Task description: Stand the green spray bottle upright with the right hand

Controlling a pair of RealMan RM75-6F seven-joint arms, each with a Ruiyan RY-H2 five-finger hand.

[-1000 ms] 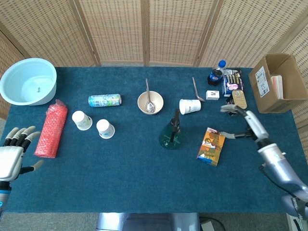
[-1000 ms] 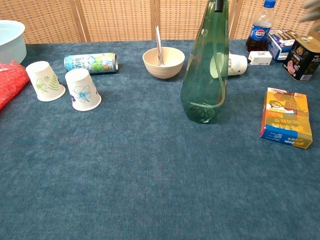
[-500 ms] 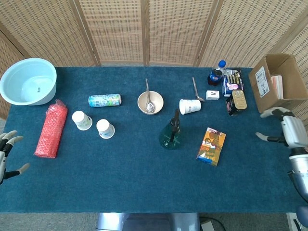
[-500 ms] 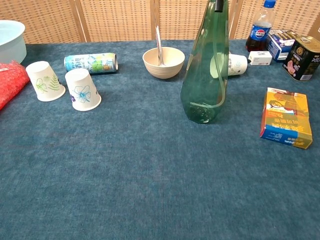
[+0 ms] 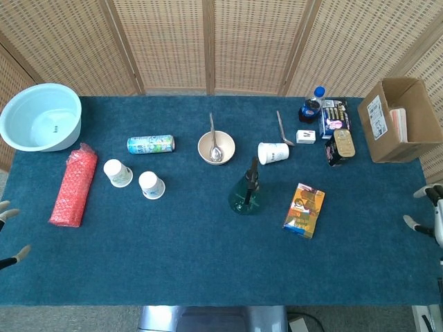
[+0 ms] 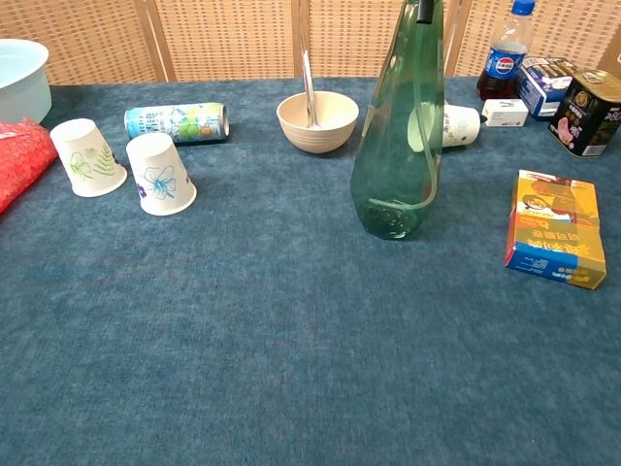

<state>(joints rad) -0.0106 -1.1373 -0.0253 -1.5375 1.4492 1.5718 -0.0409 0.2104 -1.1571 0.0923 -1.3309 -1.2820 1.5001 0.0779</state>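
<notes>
The bottle (image 6: 401,126) stands upright and untouched, the right hand (image 5: 430,211) at the table's edge, fingers apart, empty, so only retreat seems left

The green spray bottle (image 6: 400,146) stands upright (top cropped) before a bowl (image 6: 317,121).

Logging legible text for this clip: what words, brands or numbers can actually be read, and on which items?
Cola bottle: round red-white-blue logo only; no word readable.
Lying can: printed lettering, too blurred to read.
Orange box: print, unreadable.
Black tin: gold lettering, unreadable.
Cardboard box: white label, too small to read.
Small white box: dark mark, illegible.
</notes>
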